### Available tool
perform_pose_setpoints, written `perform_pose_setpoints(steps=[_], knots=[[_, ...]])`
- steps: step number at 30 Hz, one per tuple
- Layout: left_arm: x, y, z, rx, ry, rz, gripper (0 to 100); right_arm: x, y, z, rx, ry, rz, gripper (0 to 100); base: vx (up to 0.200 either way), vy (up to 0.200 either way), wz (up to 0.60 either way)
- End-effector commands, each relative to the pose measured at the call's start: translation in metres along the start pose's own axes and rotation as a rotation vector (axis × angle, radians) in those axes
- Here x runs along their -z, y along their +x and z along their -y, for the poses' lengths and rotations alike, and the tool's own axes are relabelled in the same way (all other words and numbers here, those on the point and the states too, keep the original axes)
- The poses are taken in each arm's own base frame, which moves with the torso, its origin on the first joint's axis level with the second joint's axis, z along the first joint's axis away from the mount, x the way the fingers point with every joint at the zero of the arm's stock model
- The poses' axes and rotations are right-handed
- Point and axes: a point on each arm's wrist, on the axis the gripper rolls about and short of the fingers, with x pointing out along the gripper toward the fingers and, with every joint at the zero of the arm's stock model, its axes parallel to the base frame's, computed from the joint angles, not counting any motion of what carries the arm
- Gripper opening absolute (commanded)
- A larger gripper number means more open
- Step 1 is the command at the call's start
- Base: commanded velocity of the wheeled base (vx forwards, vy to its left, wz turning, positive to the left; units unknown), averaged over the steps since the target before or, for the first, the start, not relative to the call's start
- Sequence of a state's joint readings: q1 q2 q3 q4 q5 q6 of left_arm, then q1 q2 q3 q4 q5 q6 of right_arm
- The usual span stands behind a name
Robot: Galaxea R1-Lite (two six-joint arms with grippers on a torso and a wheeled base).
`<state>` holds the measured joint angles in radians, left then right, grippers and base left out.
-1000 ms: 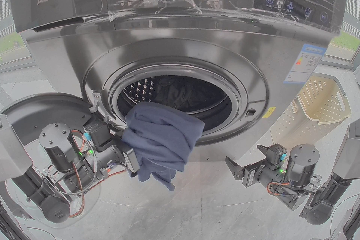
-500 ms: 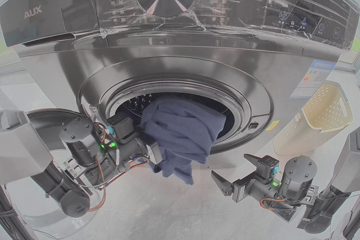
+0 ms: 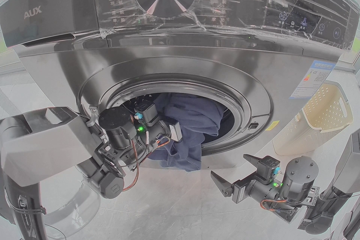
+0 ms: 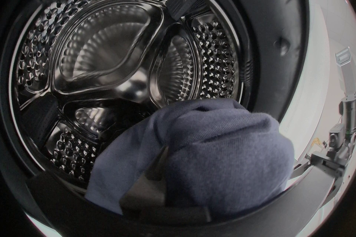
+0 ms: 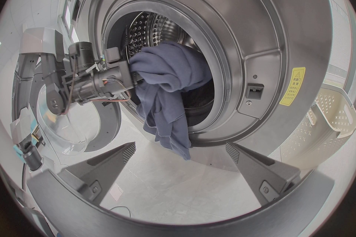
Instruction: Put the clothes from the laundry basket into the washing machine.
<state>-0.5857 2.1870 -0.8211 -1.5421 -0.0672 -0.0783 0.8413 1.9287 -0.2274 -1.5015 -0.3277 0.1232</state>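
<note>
- While pinched in the clenched left gripper point(image 3: 183, 131) (fingers buried under the cloth), bunched in the round opening at centre of the head view: dark blue garment point(image 3: 195, 117), upper part inside the steel drum point(image 4: 111, 37), tail draped over the lower rim and down the front of the washing machine point(image 3: 168, 60).
- Lower right of the head view: right gripper point(image 3: 228, 165), jaws spread wide, holding nothing, low before the machine, apart from the garment.
- Right edge: cream laundry basket point(image 3: 315, 128) with perforated walls, just beside the machine.
- Lower left: open door point(image 5: 79, 130) with clear glass bowl, behind the left arm.
</note>
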Motion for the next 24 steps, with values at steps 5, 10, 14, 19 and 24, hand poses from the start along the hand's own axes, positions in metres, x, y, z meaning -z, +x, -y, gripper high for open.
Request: perform_pose_setpoints(steps=[5, 10, 14, 19, 24], knots=[[0.036, 0.033, -0.013, -0.027, 0.0, -0.002, 0, 0.0, 0.0, 0.0, -0.002, 0.002, 0.002, 100, 0.0, 0.0, 0.0], [0.039, 0.052, -0.021, -0.057, -0.001, 0.02, 0, 0.001, 0.0, -0.001, -0.003, 0.0, -0.003, 100, 0.0, 0.0, 0.0], [0.038, 0.064, -0.027, -0.083, -0.009, 0.041, 0, 0.001, 0.0, -0.001, -0.004, -0.001, -0.004, 100, 0.0, 0.0, 0.0], [0.029, 0.09, -0.037, -0.117, -0.019, 0.068, 0, 0.002, 0.001, -0.002, -0.007, -0.002, -0.007, 100, 0.0, 0.0, 0.0], [0.021, 0.107, -0.041, -0.142, -0.023, 0.108, 0, 0.003, 0.002, -0.001, -0.005, -0.004, -0.012, 100, 0.0, 0.0, 0.0]])
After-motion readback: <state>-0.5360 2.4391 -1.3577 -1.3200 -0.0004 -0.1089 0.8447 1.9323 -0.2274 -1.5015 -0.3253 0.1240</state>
